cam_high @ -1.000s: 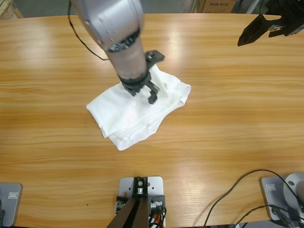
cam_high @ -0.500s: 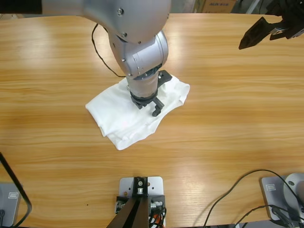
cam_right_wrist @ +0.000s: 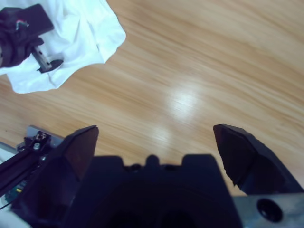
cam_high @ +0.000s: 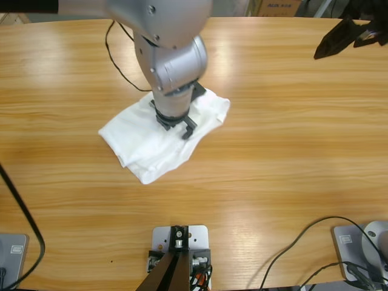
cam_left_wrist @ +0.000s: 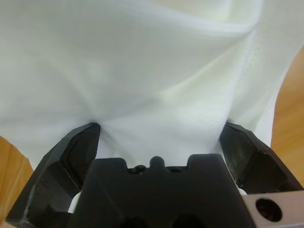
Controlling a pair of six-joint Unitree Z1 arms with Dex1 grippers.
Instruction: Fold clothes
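Left end effector presses straight down on the folded white thin-fabric T-shirt, jaws spread flat on the cloth. That bundle's long axis runs from 8 to 2 o'clock across the wooden table. Right end effector, spread and empty, hangs far off at 2 o'clock.

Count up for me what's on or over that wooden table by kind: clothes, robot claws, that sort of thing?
White T-shirt: 1, folded into a bundle on the table.
Black robot claws: 2, the left claw pressed down on the shirt with its jaws spread, the right claw open in the air at the far corner, holding nothing.
Total: 3 things.
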